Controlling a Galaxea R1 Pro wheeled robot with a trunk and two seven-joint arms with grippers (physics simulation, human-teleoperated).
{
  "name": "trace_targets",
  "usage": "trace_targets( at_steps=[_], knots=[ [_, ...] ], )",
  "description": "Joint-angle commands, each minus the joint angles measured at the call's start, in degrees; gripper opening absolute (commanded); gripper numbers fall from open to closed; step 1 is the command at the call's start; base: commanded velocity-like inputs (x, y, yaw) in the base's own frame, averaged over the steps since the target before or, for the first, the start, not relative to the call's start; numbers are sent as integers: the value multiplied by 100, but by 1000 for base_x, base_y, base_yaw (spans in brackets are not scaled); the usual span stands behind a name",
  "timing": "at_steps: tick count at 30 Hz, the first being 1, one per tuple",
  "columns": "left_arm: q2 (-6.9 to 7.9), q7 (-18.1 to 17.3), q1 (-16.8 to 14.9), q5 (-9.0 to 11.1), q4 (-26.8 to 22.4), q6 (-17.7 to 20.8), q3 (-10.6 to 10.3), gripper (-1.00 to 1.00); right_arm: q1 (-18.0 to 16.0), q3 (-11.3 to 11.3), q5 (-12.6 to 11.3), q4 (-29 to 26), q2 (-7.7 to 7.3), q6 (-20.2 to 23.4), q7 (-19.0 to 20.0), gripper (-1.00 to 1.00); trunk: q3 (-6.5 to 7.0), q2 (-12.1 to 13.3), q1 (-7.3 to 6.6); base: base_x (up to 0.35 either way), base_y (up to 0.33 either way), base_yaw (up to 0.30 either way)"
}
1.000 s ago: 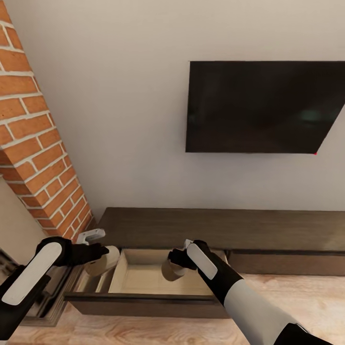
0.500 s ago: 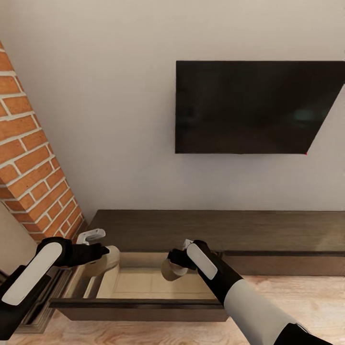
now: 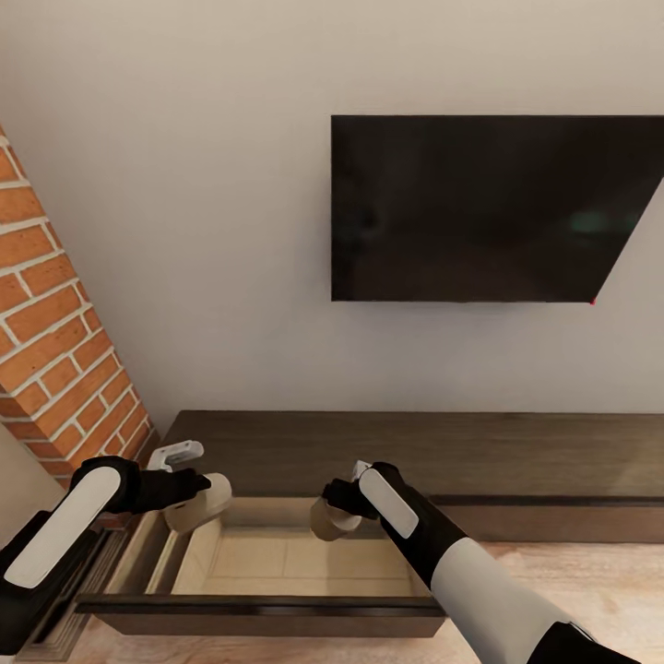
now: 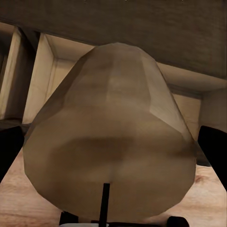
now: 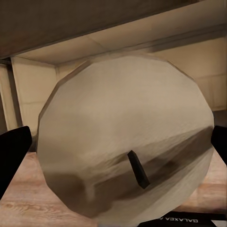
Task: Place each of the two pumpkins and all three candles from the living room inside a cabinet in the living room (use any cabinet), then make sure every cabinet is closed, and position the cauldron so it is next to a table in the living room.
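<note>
Each of my grippers holds a tan candle over the open drawer (image 3: 277, 563) of the long dark-brown cabinet (image 3: 415, 447). The left gripper (image 3: 195, 498) is shut on one candle (image 3: 205, 498) above the drawer's left end; close up, this candle (image 4: 111, 142) fills most of the view. My right gripper (image 3: 334, 509) is shut on the other candle (image 3: 328, 519) over the drawer's middle, and its pale flat face (image 5: 125, 137) with a short dark wick points at the camera. The drawer's beige inside looks bare. The pumpkins and the cauldron are out of view.
A black TV (image 3: 493, 207) hangs on the pale wall above the cabinet. A red brick column (image 3: 55, 332) stands at the left. Light wood floor (image 3: 590, 581) runs in front of the cabinet. A shut drawer front (image 3: 572, 521) lies to the right of the open one.
The whole view has shifted: the brick column slid left and the open drawer now sits lower and nearer. Both grippers keep the same pose, each still holding its candle.
</note>
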Motion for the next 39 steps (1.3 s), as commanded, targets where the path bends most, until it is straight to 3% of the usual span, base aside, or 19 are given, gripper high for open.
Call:
trace_targets(
  at_steps=[1,10,13,21,26,32,35,39],
  knots=[
    [5,61,-7,58,-7,-1,-9,-100,-6,16,-39,-7,-3,4,-48,-100,-7,-5,2,114,-148,0],
    [-2,58,-7,58,-8,-1,-18,-100,-6,53,-37,-7,-3,-12,-46,-100,-7,-5,2,31,-32,0],
    [-33,57,-7,60,-14,-1,-21,-100,-7,115,-38,-7,-3,-23,-44,-100,-61,-125,67,1,-1,0],
    [-344,98,-7,-7,9,-1,-87,-100,-6,151,-37,-7,5,-28,-51,-100,-204,-446,243,0,0,0],
    [-386,136,-7,-37,38,-7,-123,-100,-6,333,-32,-7,6,-9,-133,-100,-294,-647,353,0,0,0],
    [-390,153,-7,-101,45,-9,-127,-100,-6,379,-25,-5,37,-5,-283,-100,-402,-887,485,0,0,0],
    [-391,150,-7,-112,45,-9,-122,-100,-6,384,75,0,136,-17,-352,-100,-455,-1008,551,0,0,0],
    [-393,160,-7,-117,56,-10,-119,-100,-6,386,456,6,203,-152,-370,-100,-527,-1168,638,0,0,0]
  ],
)
